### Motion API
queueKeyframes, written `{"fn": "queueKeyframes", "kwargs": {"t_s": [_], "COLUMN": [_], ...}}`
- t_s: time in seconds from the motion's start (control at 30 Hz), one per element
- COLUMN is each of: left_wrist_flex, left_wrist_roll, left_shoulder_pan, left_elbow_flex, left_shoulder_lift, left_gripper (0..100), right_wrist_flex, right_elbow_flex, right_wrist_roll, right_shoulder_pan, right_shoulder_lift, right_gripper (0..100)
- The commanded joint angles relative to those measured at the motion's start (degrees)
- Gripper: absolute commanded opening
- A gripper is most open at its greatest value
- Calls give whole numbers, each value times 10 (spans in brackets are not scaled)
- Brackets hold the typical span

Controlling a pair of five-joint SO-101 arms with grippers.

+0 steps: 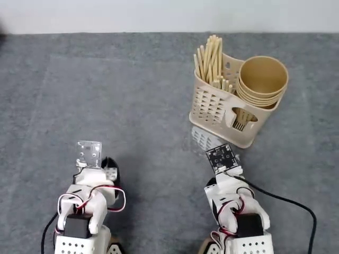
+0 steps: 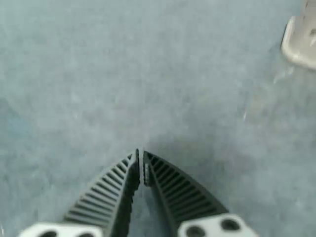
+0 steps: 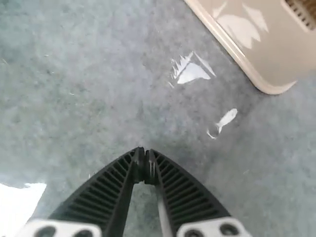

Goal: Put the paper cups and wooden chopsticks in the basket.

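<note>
A beige slotted basket (image 1: 222,114) stands on the grey mat at the back right. Several wooden chopsticks (image 1: 211,59) stand upright in its left compartment. A stack of tan paper cups (image 1: 261,79) sits in its right compartment. My left gripper (image 2: 142,163) is shut and empty above bare mat; in the high view the left arm (image 1: 87,196) rests near the front left. My right gripper (image 3: 144,162) is also shut and empty, just in front of the basket's base (image 3: 256,44); its arm (image 1: 233,206) sits at the front right.
A grey carpet-like mat (image 1: 127,106) covers the table, open across the left and middle. A corner of the basket (image 2: 301,42) shows far off in the left wrist view. Pale light patches (image 3: 190,69) lie on the mat near the basket. A black cable (image 1: 288,203) trails from the right arm.
</note>
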Motion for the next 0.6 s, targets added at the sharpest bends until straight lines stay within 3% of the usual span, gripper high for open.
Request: {"fn": "queueKeyframes", "kwargs": {"t_s": [0.0, 0.07, 0.57], "left_wrist_flex": [55, 83, 83], "left_wrist_roll": [6, 7, 7], "left_shoulder_pan": [-2, -1, -1], "left_elbow_flex": [-5, -5, -5], "left_shoulder_lift": [4, 3, 3], "left_gripper": [13, 13, 13], "right_wrist_flex": [10, 34, 45], "right_elbow_flex": [10, 10, 10], "right_wrist_roll": [7, 10, 11], "right_shoulder_pan": [14, 12, 13], "right_shoulder_lift": [-7, -7, -7], "right_gripper": [9, 11, 9]}}
